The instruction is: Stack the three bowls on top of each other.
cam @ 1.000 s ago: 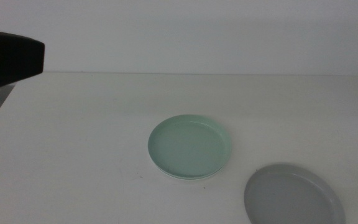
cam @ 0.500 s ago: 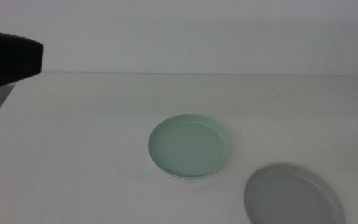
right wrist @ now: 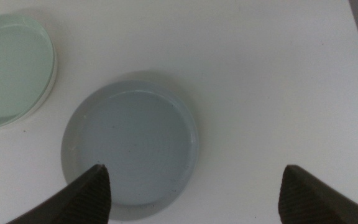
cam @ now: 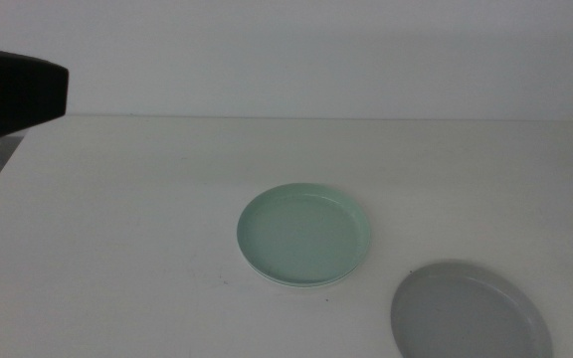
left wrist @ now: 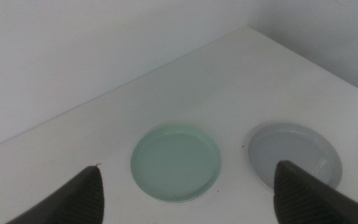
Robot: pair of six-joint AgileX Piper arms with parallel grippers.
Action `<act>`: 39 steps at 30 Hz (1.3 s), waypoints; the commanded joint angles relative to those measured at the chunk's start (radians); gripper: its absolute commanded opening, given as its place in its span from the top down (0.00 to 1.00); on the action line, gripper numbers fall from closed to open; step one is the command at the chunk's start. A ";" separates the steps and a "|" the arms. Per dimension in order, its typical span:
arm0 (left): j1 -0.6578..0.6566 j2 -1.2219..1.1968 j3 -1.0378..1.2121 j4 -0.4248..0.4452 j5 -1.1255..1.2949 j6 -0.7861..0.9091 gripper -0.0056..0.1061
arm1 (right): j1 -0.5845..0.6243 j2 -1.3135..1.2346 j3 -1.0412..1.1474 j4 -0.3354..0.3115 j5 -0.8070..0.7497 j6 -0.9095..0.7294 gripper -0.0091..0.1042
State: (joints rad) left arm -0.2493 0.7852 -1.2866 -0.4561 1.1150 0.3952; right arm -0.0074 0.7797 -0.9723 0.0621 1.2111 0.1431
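The grey bowl [cam: 471, 310] is lying alone at the near right of the table [cam: 147, 219], still to be stacked. The right gripper [right wrist: 191, 186] is hanging above it with its jaws wide open and empty. I judge the next move is going down to take its low rim. Farther in, the mint green bowl [cam: 303, 235] is sitting on the white bowl [right wrist: 50, 87], whose edge is showing beneath. The left gripper [left wrist: 188, 190] is waiting high at the left, also wide open.
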 commanded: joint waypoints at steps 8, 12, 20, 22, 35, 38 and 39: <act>0.002 -0.005 -0.004 -0.005 -0.013 -0.002 0.11 | -0.003 0.009 -0.009 0.021 0.010 -0.007 0.10; 0.002 -0.005 -0.004 -0.005 -0.017 -0.002 0.11 | -0.003 0.099 0.000 0.047 0.010 -0.038 0.10; 0.002 -0.005 -0.004 -0.005 -0.027 -0.002 0.11 | -0.003 0.272 0.218 0.108 -0.129 -0.084 0.10; 0.002 -0.005 -0.004 -0.005 -0.027 -0.002 0.11 | -0.003 0.320 0.254 0.097 -0.204 -0.084 0.10; 0.002 -0.005 -0.004 -0.005 -0.027 -0.002 0.11 | -0.003 0.714 0.260 0.087 -0.462 -0.082 0.10; 0.002 -0.005 -0.004 -0.005 -0.027 -0.002 0.11 | -0.003 0.779 0.260 0.103 -0.500 -0.082 0.13; 0.002 -0.005 -0.004 -0.005 -0.027 -0.002 0.11 | -0.003 0.798 0.260 0.110 -0.510 -0.082 0.15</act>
State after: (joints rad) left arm -0.2493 0.7852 -1.2866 -0.4561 1.0970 0.3952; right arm -0.0074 1.5582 -0.7135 0.1645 0.7288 0.0702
